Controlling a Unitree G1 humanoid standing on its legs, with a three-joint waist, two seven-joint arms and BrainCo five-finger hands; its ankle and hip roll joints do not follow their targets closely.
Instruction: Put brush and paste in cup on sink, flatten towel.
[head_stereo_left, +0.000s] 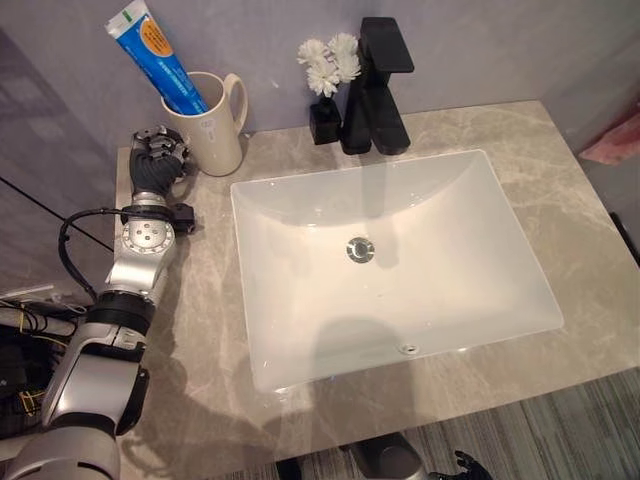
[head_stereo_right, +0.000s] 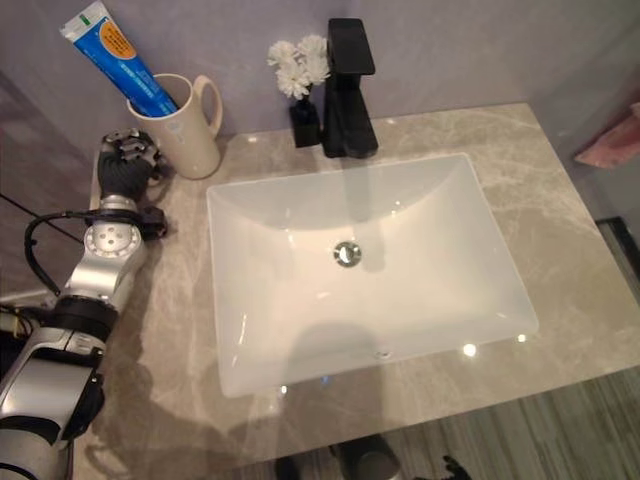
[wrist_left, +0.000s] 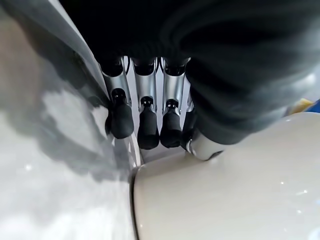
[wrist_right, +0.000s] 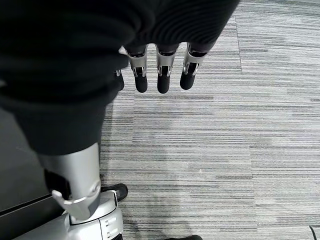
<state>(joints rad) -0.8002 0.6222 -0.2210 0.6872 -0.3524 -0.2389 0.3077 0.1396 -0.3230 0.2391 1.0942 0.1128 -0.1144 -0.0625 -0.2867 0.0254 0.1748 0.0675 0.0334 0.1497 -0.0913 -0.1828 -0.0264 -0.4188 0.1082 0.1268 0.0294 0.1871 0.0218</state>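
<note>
Paste (head_stereo_left: 157, 57) in cup (head_stereo_left: 208, 133), left of faucet (head_stereo_left: 378, 88).

the silver-grey left arm reaches forward along the left side, its wrist straight, and the left hand (head_stereo_left: 157, 160) with its dark ribbed cover and silver dark-tipped fingers (wrist_left: 148, 131) sits at the far end with the thumb side turned upward. in its own wrist view those fingers lie side by side, curled well in and closed round nothing. the right hand (wrist_right: 159, 60) hangs low at the robot's side, its dark ribbed cover above and its silver dark-tipped fingers (wrist_right: 163, 82) pointing down, straight and relaxed with nothing in them.
</note>
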